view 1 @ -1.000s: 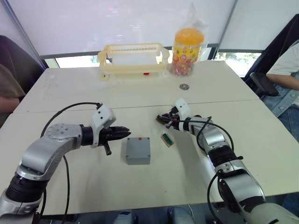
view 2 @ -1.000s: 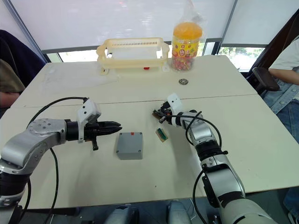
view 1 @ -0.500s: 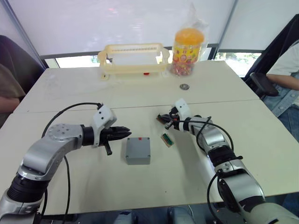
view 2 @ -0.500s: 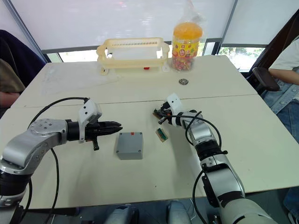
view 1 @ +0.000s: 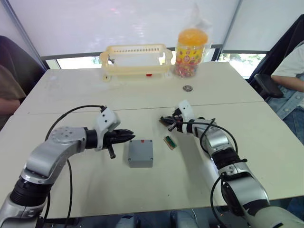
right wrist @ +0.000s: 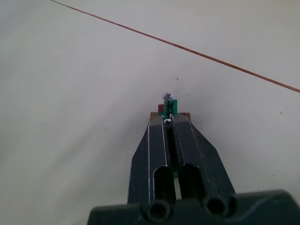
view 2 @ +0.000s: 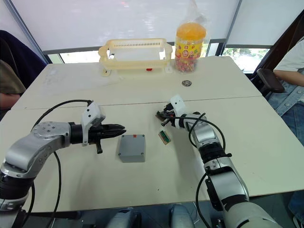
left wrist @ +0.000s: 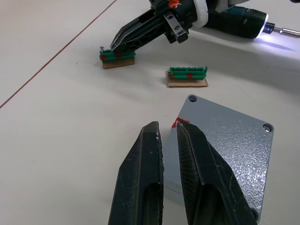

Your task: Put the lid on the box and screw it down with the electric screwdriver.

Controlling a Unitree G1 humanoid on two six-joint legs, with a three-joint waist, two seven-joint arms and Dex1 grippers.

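Note:
The grey box [view 1: 140, 163] stands on the table in front of me with the flat grey lid [left wrist: 225, 136] lying on top of it, screw holes showing at its corners and a small red mark at its far edge. My left gripper [view 1: 132, 136] hovers just left of the box's far-left corner, its fingers shut with only a thin slit between them and nothing held. My right gripper [right wrist: 167, 119] is further right, lying low over the table and shut on a small green screw strip [left wrist: 117, 56] that carries an upright screw. The electric screwdriver is beside my right gripper.
A second green strip [view 1: 170, 142] lies between the box and my right gripper. At the table's far side stand a yellow basket [view 1: 135, 59], a sweets jar [view 1: 189, 50] and a small round metal piece [view 1: 187, 88]. People sit at the left [view 1: 9, 90] and right [view 1: 289, 71] edges.
My left gripper has edged slightly right, toward the box. The right gripper, box and lid have stayed put.

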